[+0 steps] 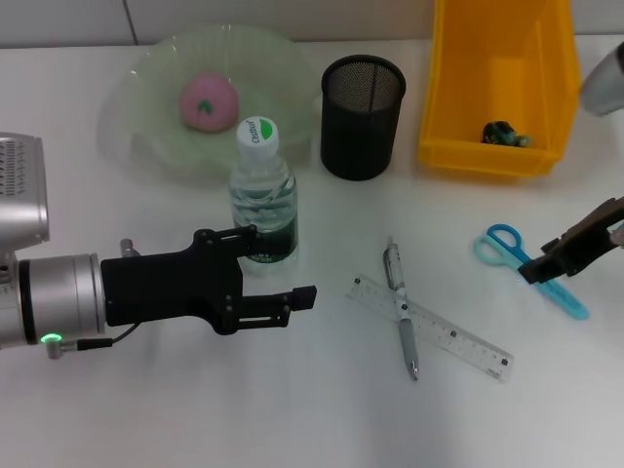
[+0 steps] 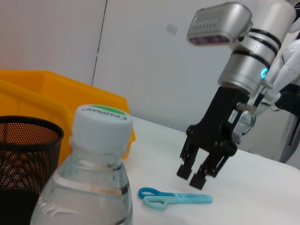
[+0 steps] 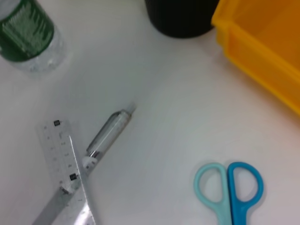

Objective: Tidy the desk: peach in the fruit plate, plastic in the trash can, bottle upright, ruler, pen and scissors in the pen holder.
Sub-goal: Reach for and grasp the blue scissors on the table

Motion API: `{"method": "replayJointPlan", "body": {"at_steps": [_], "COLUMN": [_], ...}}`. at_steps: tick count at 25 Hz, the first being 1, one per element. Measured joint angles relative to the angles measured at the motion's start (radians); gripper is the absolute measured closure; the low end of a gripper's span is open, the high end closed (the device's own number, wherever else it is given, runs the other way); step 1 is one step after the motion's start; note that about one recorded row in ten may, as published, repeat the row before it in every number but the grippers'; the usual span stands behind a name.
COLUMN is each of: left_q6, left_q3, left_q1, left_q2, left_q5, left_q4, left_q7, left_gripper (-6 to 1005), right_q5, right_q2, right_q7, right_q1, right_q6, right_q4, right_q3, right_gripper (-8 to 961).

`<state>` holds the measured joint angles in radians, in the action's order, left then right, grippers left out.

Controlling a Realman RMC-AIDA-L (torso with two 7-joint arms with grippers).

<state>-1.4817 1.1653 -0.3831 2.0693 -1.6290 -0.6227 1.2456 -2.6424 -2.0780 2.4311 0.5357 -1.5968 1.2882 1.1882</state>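
Note:
The pink peach (image 1: 207, 101) lies in the green glass fruit plate (image 1: 146, 88). A water bottle (image 1: 263, 195) stands upright in front of the plate. My left gripper (image 1: 281, 265) is open, with its fingers just in front of the bottle. The bottle's cap (image 2: 103, 122) fills the near part of the left wrist view. The pen (image 1: 401, 307) lies across the ruler (image 1: 430, 327). My right gripper (image 1: 565, 255) hovers slightly open just above the blue scissors (image 1: 526, 263), also seen as gripper (image 2: 198, 173) over scissors (image 2: 173, 198). The crumpled plastic (image 1: 504, 134) sits in the yellow trash can (image 1: 487, 156).
The black mesh pen holder (image 1: 362, 115) stands between the plate and the trash can. The right wrist view shows the scissors' handles (image 3: 229, 187), pen (image 3: 105, 136), ruler (image 3: 65, 187), bottle (image 3: 28, 33), pen holder (image 3: 180, 16) and trash can (image 3: 267, 37).

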Motion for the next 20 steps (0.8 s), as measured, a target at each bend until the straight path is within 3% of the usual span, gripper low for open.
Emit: {"method": "replayJointPlan", "body": {"at_steps": [4,9,20], "left_q6": [0.0,0.0,0.0], "left_q3": [0.001,0.004,0.005], "left_q1": [0.002,0.003,0.004], "left_q2": [0.0,0.002,0.001], "left_q5": [0.0,0.0,0.0], "left_q4": [0.0,0.0,0.0], "left_q7": [0.0,0.0,0.0], "left_gripper": [233,233,234], "right_q5": [-0.037,-0.065,-0.079], "right_q2": [-0.002,-0.002,-0.002], "right_q7": [0.002,0.011,0.008], "right_q1": [0.012,0.027,0.048], "right_q6": [0.026,0.041,0.065], "right_q4": [-0.028,-0.055,-0.113], "right_q3": [0.032,0.049,0.06], "right_gripper": [577,468,520]}}
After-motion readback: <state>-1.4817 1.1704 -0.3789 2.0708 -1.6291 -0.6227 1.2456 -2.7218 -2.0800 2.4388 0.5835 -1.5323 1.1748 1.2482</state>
